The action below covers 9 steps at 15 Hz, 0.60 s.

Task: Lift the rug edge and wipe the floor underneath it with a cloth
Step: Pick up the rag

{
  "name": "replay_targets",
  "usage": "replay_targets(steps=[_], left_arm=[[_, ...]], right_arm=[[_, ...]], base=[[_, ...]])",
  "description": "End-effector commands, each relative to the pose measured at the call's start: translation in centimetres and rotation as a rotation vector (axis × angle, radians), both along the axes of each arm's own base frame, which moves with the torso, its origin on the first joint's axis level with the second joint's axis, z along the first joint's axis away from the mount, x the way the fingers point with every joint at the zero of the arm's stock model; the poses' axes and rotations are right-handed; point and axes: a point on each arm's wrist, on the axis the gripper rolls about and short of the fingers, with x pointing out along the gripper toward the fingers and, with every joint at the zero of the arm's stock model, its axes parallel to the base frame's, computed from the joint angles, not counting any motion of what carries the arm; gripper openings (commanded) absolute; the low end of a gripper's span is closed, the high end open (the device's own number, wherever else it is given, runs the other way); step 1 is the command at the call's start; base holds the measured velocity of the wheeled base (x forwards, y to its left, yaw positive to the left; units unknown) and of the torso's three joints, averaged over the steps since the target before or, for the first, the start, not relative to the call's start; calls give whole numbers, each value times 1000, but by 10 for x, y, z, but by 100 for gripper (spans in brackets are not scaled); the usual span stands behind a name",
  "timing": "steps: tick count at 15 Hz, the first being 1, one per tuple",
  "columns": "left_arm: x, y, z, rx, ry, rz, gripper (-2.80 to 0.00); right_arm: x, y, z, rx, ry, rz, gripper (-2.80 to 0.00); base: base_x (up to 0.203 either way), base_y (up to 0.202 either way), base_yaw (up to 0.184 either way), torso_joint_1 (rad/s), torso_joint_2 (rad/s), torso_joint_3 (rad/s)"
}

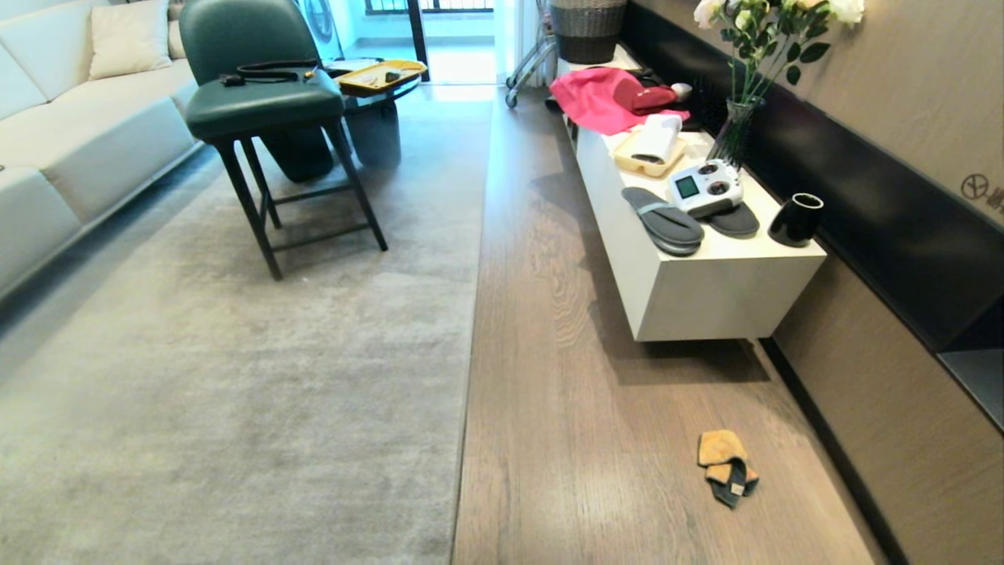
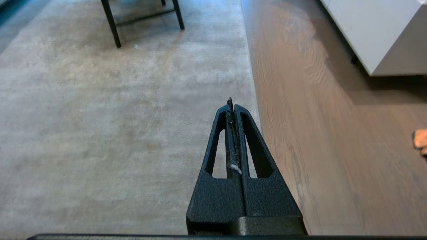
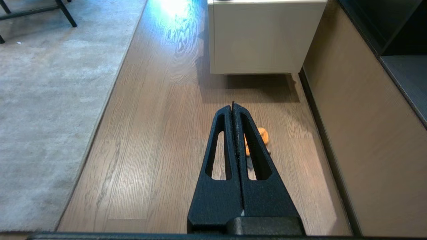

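Task had barely started, as far as the views showed. The rug edge lay flat on the floor, a straight border with no lift or fold anywhere along it, so nothing under it looked wiped yet. Landmark: the white cabinet. The cloth sat crumpled on the bare planks on the robot's side of the cabinet's front end, near the dark baseboard along the wall, well apart from the rug edge, which ran on the far side of the plank strip from the cabinet. Nothing touched the cloth. Neither arm showed in the head view. Left gripper hung above the rug just beside its border, fingers pressed together and holding nothing, only a bit of lint stuck between them. Right gripper hung over the planks short of the cabinet, fingers likewise closed tight and empty, with the cloth peeking out orange behind them on the floor. On the cabinet top: slippers, a controller, a black cup, pink fabric. A green chair stood on the rug, across the plank strip from the cabinet. Left to do, by my read: pick up the cloth, grab and raise the rug edge, wipe underneath, lay the rug back down.
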Motion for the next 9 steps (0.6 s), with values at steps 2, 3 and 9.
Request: replay_targets(steps=[2,3,9], left_arm=[[0,0,1,1,-3,0,-280],[0,0,0,1,-2,-1,-280],[0,0,1,-1,-3,-1,-280]], right_arm=[[0,0,0,0,-2,0,-280],[0,0,0,0,-2,0,-280],[0,0,0,0,-2,0,-280]], base=[[0,0,0,37,79,88],[0,0,0,17,38,43],[0,0,0,2,4,5]])
